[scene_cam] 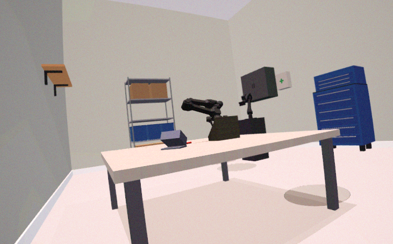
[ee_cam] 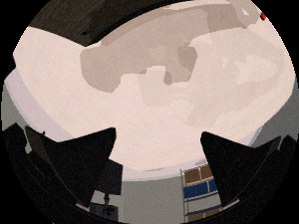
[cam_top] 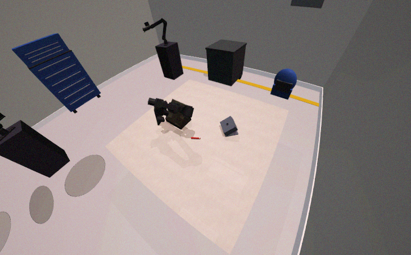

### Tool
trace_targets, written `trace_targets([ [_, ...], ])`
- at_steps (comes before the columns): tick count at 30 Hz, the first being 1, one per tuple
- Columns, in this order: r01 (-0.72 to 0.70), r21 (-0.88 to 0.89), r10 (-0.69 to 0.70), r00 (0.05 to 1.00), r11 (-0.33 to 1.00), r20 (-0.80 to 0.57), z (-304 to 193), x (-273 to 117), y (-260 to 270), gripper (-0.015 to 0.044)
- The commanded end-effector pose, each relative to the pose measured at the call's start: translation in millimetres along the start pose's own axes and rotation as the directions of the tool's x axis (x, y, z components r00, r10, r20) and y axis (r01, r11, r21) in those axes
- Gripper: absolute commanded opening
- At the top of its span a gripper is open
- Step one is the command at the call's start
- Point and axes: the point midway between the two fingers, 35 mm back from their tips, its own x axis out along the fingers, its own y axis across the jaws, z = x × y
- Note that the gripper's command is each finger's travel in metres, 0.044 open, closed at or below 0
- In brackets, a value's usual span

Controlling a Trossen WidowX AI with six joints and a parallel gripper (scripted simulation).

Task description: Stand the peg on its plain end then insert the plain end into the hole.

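Observation:
The red peg [cam_top: 195,137] [scene_cam: 188,142] [ee_cam: 263,16] lies on its side on the table, between the arm's base and the sloped panel; only a bit of it shows at the upper right edge of the wrist view. Its white band is too small to make out surely. The grey sloped panel [cam_top: 231,127] [scene_cam: 172,138] stands on the table, with one dark hole [cam_top: 227,124] in its face. My gripper [ee_cam: 159,135] is open and empty, its fingers wide apart above the table, away from the peg. In the exterior view the fingers are hard to make out.
The arm's dark base block [cam_top: 179,119] [scene_cam: 224,128] stands on the table [scene_cam: 283,142] close to the peg. Away from the table are dark pedestals with other arms, a blue drawer cabinet [cam_top: 61,71] [scene_cam: 337,106] and a shelf rack [scene_cam: 150,100].

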Motion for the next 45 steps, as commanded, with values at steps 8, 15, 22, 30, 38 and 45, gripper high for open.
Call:
trace_targets([
  [8, 0.063, -0.037, -0.058, 0.99, 0.997, 0.128, 8.3, 9.9, -12.4, 0.044],
  [15, 0.133, -0.084, -0.106, 0.958, 0.988, 0.266, 18.7, 19.3, -26.2, 0.044],
  [22, 0.207, -0.142, -0.135, 0.906, 0.968, 0.401, 30.4, 27.1, -40.6, 0.044],
  [30, 0.3, -0.22, -0.14, 0.829, 0.928, 0.541, 45.1, 34.2, -57.7, 0.044],
  [38, 0.401, -0.305, -0.115, 0.747, 0.864, 0.655, 60.1, 39.5, -75.5, 0.044],
  [45, 0.501, -0.383, -0.076, 0.677, 0.776, 0.732, 73.9, 42.2, -93.2, 0.044],
])
